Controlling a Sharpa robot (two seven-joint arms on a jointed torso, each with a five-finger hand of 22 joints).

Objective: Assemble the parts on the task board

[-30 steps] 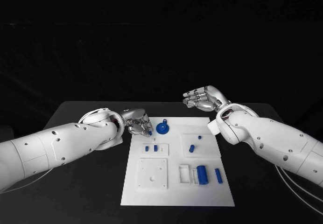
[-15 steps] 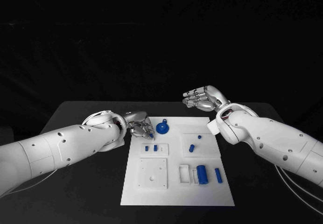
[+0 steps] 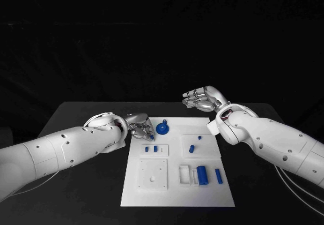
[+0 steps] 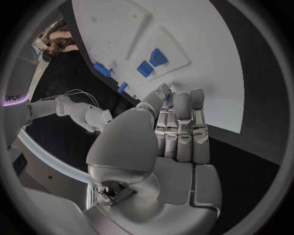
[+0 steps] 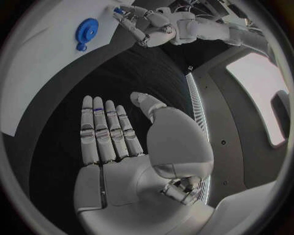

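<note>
The white task board [image 3: 179, 187] lies in the middle of the black table. My left hand [image 3: 142, 128] hovers at the board's far left corner and pinches a small blue part [image 5: 117, 10] between thumb and fingertip; the left wrist view shows this hand [image 4: 178, 132] over the board [image 4: 202, 54]. A blue gear-shaped part [image 3: 163, 127] lies just right of that hand. My right hand [image 3: 202, 99] hangs in the air beyond the board's far right corner, holding nothing, and in the right wrist view its fingers [image 5: 107, 132] are straight.
Two small blue pieces [image 3: 151, 149] stand in a block on the board's left, another two [image 3: 192, 148] in a block on its right. A thick blue cylinder [image 3: 202, 175] and a slim one [image 3: 218, 176] lie near the front right. Black table surrounds the board.
My left hand has edged a little toward the board and the blue gear, still pinching its piece. The right hand has stayed where it was.
</note>
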